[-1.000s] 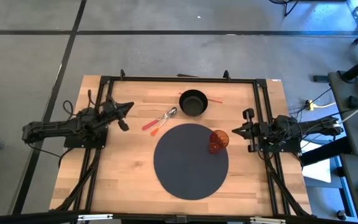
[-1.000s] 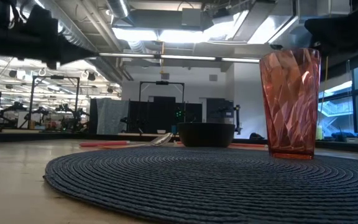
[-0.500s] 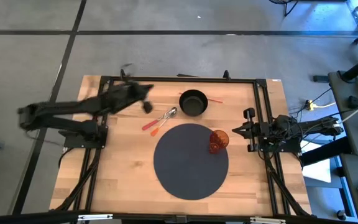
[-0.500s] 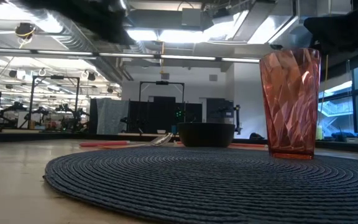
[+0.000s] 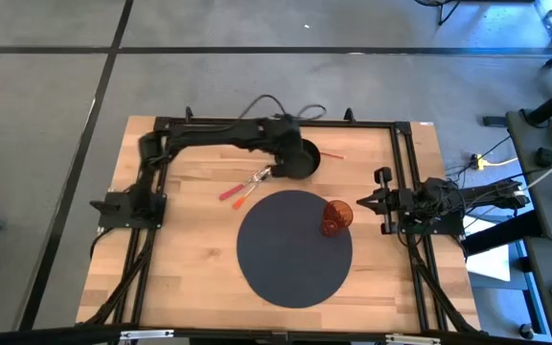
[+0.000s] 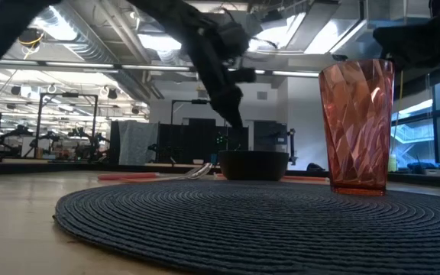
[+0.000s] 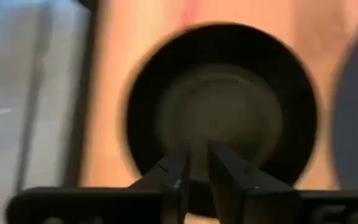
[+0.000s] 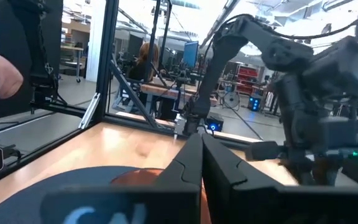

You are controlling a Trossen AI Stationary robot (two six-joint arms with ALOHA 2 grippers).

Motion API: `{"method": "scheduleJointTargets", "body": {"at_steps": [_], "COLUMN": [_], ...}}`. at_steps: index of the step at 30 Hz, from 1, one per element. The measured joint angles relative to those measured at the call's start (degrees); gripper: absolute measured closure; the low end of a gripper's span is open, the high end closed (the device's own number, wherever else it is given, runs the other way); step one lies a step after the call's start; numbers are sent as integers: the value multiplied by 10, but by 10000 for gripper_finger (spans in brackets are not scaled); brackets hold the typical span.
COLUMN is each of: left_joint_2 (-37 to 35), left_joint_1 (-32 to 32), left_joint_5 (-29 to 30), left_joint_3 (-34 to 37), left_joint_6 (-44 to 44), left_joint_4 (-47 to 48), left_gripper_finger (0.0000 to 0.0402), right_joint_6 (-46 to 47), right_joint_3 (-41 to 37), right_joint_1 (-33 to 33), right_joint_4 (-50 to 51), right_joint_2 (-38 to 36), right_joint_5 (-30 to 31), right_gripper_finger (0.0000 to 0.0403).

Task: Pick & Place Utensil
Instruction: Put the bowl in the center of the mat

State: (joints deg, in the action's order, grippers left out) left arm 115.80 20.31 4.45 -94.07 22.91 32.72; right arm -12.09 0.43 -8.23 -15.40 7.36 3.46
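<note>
We see the spoon [image 5: 259, 176] lying flat on the wooden tabletop [image 5: 190, 259], with its shiny silver bowl end near the black bowl [image 5: 300, 159] and its red handle pointing away toward the left arm's side. A second utensil with an orange handle [image 5: 241, 198] lies right beside it, and the two seem to cross or touch. Nothing is holding them. The black bowl sits just past the spoon, close to the far edge of the tabletop. The left claw [image 5: 286, 153] hangs over the near-left rim of the black bowl, just by the spoon's shiny end, and the left arm reaches a long way across the tabletop to get there. In the left wrist view we look down into the black bowl [image 7: 222, 112], and the left claw [image 7: 199, 163] has its two fingers a little way apart, with a thin gap and nothing between them. A big round dark mat [image 5: 293, 247] lies in the middle of the tabletop, close to the spoon's handle. A red cup [image 5: 336, 217] stands upright on the right edge of the mat. In the low view the red cup [image 6: 356, 128] looks tall and the black bowl [image 6: 253, 164] sits behind the mat [image 6: 266, 218]. The right claw [image 5: 379, 201] waits at the right side of the tabletop, near the cup, and its fingers are pressed together on nothing.
</note>
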Motion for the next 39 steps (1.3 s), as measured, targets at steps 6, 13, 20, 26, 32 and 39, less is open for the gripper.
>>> {"method": "scheduleJointTargets", "body": {"at_steps": [6,13,20,26,32,39], "left_joint_2": [31,33,33,44,75,90], "left_joint_1": [-9,-27,-42,-37,-24,-15], "left_joint_5": [-59,-70,-69,-69,-66,-55], "left_joint_3": [-52,-49,-41,-41,-41,-40], "left_joint_6": [23,28,42,46,52,59], "left_joint_4": [65,121,119,118,102,84], "left_gripper_finger": [258,174,151,151,151,150], "right_joint_6": [-1,0,14,15,31,22], "right_joint_3": [0,0,0,0,0,0], "right_joint_1": [0,0,0,0,0,0], "right_joint_4": [3,3,3,3,12,11], "right_joint_2": [0,0,0,0,0,0], "right_joint_5": [0,0,0,0,0,0], "right_gripper_finger": [399,399,399,399,399,399]}}
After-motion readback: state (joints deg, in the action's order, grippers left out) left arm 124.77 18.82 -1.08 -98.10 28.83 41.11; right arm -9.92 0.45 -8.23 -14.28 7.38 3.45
